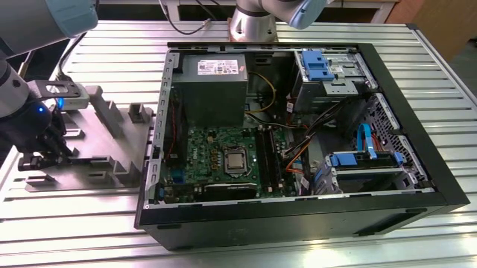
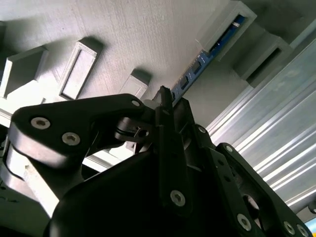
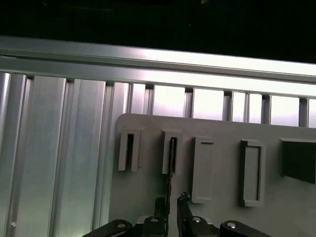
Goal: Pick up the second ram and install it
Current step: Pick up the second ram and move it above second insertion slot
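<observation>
Arm lowered at the exterior view's left, gripper (image 1: 36, 161) pointing down over grey holder plate (image 1: 111, 146) on bench (image 1: 89, 223), fingers (image 3: 160, 203) narrowly apart straddling the second ram (image 2: 197, 66), standing on edge in a holder slot.

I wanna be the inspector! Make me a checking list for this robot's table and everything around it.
Surface: slatted metal table, carrying a grey holder plate and an open computer case.
Job's things: second ram stands on edge in the plate's slots; green motherboard lies inside the case.
Clutter: nothing seen.
Grippers: gripper low over the plate, at the ram.
Cables: blue cable and other wires inside the case.
Surroundings: arm base beyond the case.
</observation>
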Motion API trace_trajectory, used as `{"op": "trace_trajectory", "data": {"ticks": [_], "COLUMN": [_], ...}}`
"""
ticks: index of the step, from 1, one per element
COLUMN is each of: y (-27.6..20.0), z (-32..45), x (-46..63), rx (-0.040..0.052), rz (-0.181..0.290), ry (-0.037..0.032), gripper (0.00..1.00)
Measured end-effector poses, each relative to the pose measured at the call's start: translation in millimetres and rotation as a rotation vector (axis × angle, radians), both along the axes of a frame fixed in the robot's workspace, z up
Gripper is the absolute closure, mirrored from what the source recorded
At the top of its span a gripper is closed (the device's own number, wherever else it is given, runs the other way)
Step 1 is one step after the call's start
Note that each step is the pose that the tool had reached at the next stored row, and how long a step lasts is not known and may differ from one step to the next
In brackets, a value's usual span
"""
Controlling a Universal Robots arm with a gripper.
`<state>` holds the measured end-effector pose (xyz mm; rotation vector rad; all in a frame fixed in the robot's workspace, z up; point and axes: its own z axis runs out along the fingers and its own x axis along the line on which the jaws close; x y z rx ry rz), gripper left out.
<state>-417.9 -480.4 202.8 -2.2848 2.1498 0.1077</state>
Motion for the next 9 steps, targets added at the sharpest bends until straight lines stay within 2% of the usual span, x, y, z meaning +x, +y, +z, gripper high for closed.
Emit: {"op": "trace_trajectory", "data": {"ticks": [2, 5, 9], "y": [0.1, -0.1, 0.0], "z": [-1.2, -1.8, -2.0], "x": [0.0, 0.0, 0.0], "rx": [0.0008, -0.0039, -0.0056], "rz": [0.0, 0.0, 0.0], "ry": [-0.0004, 0.0002, -0.0001], "gripper": [0.76, 0.76, 0.76]}}
